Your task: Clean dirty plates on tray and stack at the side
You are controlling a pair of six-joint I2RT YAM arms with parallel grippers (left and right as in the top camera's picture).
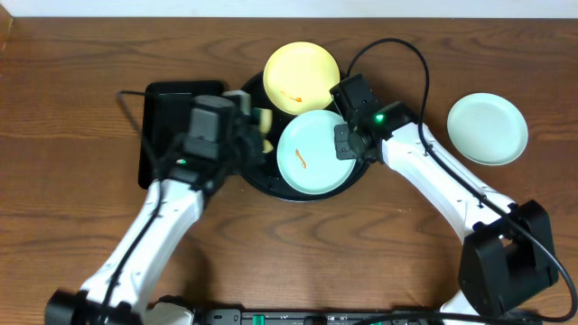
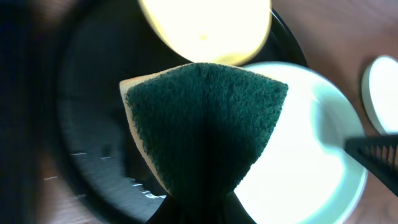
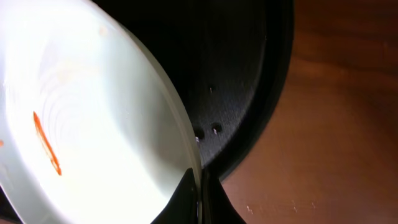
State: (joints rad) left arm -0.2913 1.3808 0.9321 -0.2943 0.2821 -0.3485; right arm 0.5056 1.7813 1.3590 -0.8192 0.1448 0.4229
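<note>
Overhead: R gripper point(image 1: 346, 143) pinches rim of mint plate point(image 1: 312, 153) on tray point(image 1: 262, 176); L gripper point(image 1: 253, 131) clamps sponge point(image 2: 205, 124) over tray's left. Yellow plate point(image 1: 301, 77) at tray's far edge, 2nd mint plate point(image 1: 488, 129) off tray's right. Likely scrub step; next: sponge onto smear point(image 1: 302, 162).

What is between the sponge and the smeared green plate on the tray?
Nothing visible. The sponge in the left gripper hangs beside the green plate, which the right gripper pinches at its rim.
</note>
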